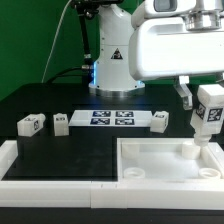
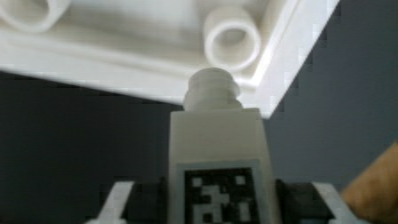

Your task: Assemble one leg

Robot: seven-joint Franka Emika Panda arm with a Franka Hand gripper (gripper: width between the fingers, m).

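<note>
My gripper is shut on a white leg with a fiducial tag and holds it upright above the far right corner of the large white tabletop. In the wrist view the held leg fills the middle, its round peg end pointing at the tabletop's edge, just short of a round corner socket. My fingers flank the leg at both sides. Three more legs lie on the black table: one, a second and a third.
The marker board lies behind the tabletop between the loose legs. A white L-shaped frame borders the table's front and the exterior view's left. The robot base stands behind, before a green backdrop.
</note>
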